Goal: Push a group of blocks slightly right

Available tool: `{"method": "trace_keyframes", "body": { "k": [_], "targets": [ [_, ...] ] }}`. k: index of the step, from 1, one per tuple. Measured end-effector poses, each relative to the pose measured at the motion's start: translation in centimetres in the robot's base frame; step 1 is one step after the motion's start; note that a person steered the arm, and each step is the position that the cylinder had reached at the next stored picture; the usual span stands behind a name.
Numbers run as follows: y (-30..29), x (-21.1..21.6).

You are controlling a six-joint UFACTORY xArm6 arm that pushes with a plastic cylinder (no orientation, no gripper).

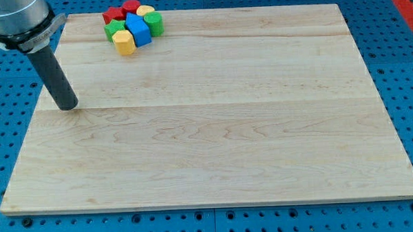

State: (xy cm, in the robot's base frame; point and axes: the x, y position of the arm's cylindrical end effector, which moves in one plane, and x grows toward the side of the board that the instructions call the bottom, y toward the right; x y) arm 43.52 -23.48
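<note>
Down-left of the block cluster (132, 24), well apart, my tip (68, 107) rests on the surface (214, 129); no hand shows.

Landmark: the cluster of blocks (132, 23), on the board (214, 129) at its top edge, toward the view's left.

Board: on the pegboard table (397, 61), which shows around it on every side.

My tip (68, 106): on the board, below the cluster and to its left in the view, well apart from it, near the board's left edge.

Blocks: packed together, touching one another.
</note>
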Motion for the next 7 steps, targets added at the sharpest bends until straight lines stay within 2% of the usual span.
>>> {"method": "trace_keyframes", "body": {
  "k": [1,3,4,5,6,7],
  "targets": [
    [-1.1,-2.2],
    [-5.4,-13.2],
    [-6.0,-17.6],
    [-3.9,-22.5],
    [-2.7,-24.3],
    [-2.2,-24.4]
  ]
}}
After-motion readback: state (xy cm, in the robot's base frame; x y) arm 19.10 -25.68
